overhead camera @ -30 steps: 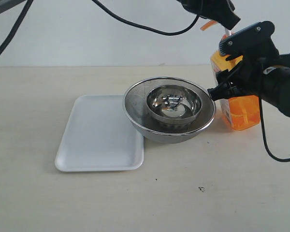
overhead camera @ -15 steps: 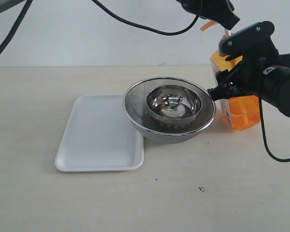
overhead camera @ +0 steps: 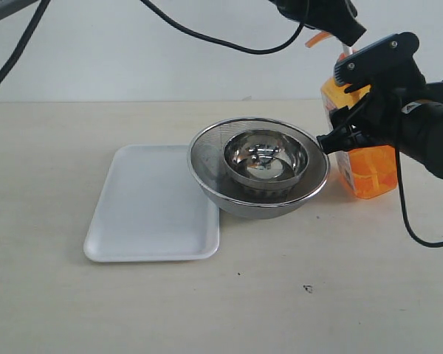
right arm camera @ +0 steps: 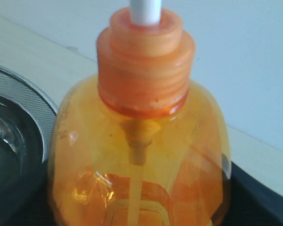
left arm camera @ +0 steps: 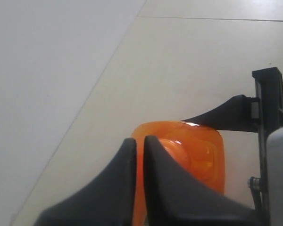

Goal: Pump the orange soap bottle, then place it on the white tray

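The orange soap bottle stands upright on the table at the right, just beside the steel bowls. My right gripper is shut on its body, one black finger on each side. The right wrist view shows the bottle close up, with its orange collar and white stem. My left gripper is above the bottle at the pump head, its jaws shut with nothing between them. In the left wrist view its fingertips sit over the bottle's top. The white tray lies empty at the left.
A small steel bowl sits inside a larger mesh-sided steel bowl, between the tray and the bottle; the large bowl overlaps the tray's right edge. Black cables hang across the upper part of the exterior view.
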